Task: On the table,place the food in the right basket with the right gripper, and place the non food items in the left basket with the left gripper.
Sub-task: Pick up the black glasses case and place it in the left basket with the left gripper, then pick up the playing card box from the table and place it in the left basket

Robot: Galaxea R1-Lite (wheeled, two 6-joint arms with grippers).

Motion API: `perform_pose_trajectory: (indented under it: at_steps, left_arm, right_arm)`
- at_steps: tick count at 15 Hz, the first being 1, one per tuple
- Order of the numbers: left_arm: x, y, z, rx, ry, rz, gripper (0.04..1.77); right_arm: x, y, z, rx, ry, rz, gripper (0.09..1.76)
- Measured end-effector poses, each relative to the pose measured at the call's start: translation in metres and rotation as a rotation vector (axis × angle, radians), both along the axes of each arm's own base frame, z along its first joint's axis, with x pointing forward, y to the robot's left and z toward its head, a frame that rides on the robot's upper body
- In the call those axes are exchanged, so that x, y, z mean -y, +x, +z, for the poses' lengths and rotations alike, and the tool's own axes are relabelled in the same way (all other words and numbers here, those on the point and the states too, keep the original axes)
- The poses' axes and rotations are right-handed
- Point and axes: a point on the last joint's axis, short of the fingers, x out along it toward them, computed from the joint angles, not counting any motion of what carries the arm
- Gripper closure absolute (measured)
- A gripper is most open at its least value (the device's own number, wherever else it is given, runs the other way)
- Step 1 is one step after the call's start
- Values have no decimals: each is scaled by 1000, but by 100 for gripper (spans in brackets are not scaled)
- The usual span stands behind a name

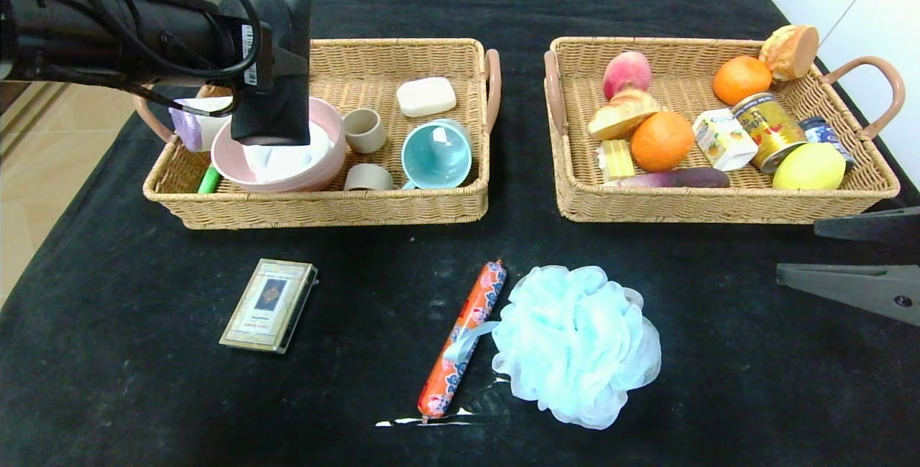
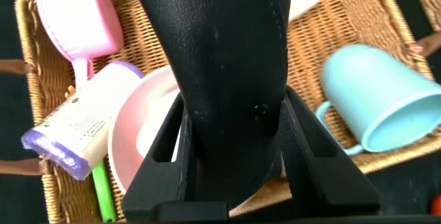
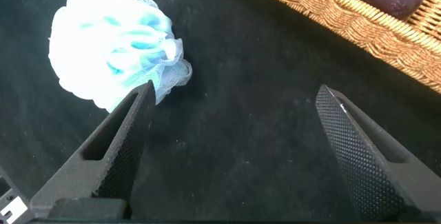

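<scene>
My left gripper (image 1: 267, 72) is shut on the black leather pouch (image 1: 277, 50), which hangs above the pink bowl (image 1: 320, 165) in the left basket (image 1: 323, 205). In the left wrist view, both fingers press the pouch (image 2: 220, 58) from either side. A white soap bar (image 1: 426, 96) lies in that basket. On the table (image 1: 144, 395) lie the gold-edged card box (image 1: 269, 304), the orange-red sausage stick (image 1: 467, 330) and the blue bath pouf (image 1: 575, 341). The white carton (image 1: 722, 138) lies in the right basket (image 1: 719, 208). My right gripper (image 1: 798, 251) stands open and empty just in front of that basket, right of the pouf (image 3: 114, 45).
The left basket also holds a teal cup (image 1: 436, 154), two small beige cups (image 1: 364, 129) and a white tube with a purple cap (image 2: 76, 131). Fruit, bread and cans (image 1: 769, 129) fill the right basket. The table's left edge drops to the floor (image 1: 29, 179).
</scene>
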Motion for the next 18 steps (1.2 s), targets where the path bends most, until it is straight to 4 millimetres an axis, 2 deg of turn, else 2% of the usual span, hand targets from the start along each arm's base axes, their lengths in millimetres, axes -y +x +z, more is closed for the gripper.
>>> perform_pose_trajectory:
  at_steps: [7,13,18]
  left_arm:
    - [-14,17,1,75,-25,-15,104]
    - [-20,24,-5,57,-21,-2,57]
    - [-21,25,-7,51,-17,0,35]
  right_arm:
    - [0,0,0,1,0,0,15]
    - [0,-1,1,5,0,0,15]
    - [0,-2,1,6,0,0,15]
